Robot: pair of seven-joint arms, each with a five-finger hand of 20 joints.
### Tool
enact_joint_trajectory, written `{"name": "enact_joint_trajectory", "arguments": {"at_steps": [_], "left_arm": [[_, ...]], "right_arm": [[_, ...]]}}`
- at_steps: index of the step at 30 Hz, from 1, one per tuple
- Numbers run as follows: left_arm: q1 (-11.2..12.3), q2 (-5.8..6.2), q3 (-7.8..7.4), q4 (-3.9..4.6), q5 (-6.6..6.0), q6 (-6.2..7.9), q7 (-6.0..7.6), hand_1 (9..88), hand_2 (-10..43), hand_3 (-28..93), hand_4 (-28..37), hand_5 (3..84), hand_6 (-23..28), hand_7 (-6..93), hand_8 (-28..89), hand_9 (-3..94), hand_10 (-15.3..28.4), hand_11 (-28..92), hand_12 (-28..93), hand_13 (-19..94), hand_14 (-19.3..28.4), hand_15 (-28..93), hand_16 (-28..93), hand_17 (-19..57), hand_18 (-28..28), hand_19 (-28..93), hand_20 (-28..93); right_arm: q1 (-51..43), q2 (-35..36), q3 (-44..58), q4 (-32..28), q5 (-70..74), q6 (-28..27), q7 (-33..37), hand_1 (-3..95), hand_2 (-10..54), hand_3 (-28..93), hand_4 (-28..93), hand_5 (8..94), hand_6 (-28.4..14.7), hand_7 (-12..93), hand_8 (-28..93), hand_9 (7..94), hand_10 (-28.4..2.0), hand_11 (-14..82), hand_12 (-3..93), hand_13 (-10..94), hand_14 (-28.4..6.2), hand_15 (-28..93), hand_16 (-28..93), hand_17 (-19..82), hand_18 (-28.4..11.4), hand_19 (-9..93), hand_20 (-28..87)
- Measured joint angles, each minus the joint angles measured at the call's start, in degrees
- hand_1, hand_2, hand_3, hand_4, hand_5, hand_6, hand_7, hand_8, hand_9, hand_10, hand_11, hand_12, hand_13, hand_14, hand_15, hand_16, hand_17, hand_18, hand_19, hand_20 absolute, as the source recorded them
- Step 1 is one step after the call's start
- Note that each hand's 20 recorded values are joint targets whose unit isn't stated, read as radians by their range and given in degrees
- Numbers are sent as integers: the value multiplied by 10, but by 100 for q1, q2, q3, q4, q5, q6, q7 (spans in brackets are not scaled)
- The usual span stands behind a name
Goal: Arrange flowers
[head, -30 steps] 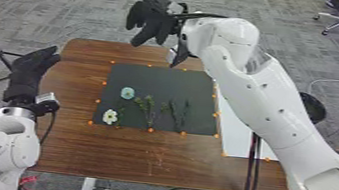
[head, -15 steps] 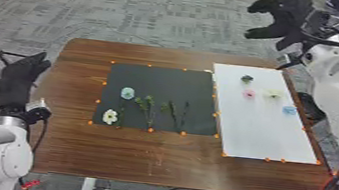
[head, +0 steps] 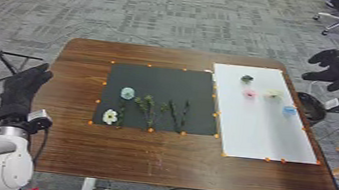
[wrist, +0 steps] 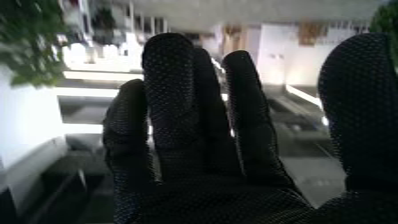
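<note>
1. Left robot hand [head: 26, 88], in its black glove, is beside the counter's left edge with its fingers straight, lying close together and holding nothing.
2. Brown and wood-grained, the counter [head: 178, 159] carries a black sheet [head: 159, 77] and, to its right, a white sheet [head: 265, 137], with small orange markers [head: 151, 130] along their edges.
3. On the black sheet, near its near left corner, lies a white flower [head: 110, 117] with open petals around a yellowish middle; a thin green stem [head: 120, 115] runs just beside it.
4. Slightly to the right and farther up the same sheet is a pale blue flower [head: 128, 93], round and full.
5. Next come leafy green sprigs [head: 147, 108], upper parts tufted, lower parts slender.
6. Farther right on the black sheet, dark green stems [head: 179, 115] lie lengthwise, narrow and sparse.
7. Toward the far end of the white sheet sits a small, dark green rosette [head: 247, 79], with a soft pink flower [head: 250, 93] nearer the robot.
8. Right of the pink one is a pale cream-yellow flower [head: 273, 94]; then, nearer the sheet's right edge, a light blue flower [head: 290, 110].
9. Right robot hand [head: 336, 69] is off beyond the counter's right edge, empty. In the right wrist view, the right robot hand [wrist: 222, 200] has straight fingers, slightly spread, thumb well apart.
</note>
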State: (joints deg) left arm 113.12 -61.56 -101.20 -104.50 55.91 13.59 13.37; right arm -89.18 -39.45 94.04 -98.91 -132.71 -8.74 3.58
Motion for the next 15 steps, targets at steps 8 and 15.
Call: {"name": "enact_joint_trajectory", "arguments": {"at_steps": [8, 15], "left_arm": [[101, -74, -149, -34, 0, -227, 78, 248, 13, 703, -246, 489, 37, 145, -76, 496, 135, 192, 115, 361, 149, 104, 7, 53, 107, 56, 148], [28, -74, -25, -32, 0, -217, 75, 248, 13, 702, -247, 489, 38, 145, -76, 495, 135, 192, 115, 361, 149, 104, 7, 54, 107, 55, 148]], "right_arm": [[-180, -312, -17, 432, -344, -63, -28, 328, -95, 686, -242, 511, 5, 211, -93, 594, -124, 118, 199, 635, -120, 571, 333, 265, -227, 678, 638], [-151, -563, -103, 778, -608, -147, -87, 333, -95, 687, -238, 520, 9, 220, -97, 612, -125, 125, 197, 640, -119, 573, 332, 268, -227, 681, 638]]}}
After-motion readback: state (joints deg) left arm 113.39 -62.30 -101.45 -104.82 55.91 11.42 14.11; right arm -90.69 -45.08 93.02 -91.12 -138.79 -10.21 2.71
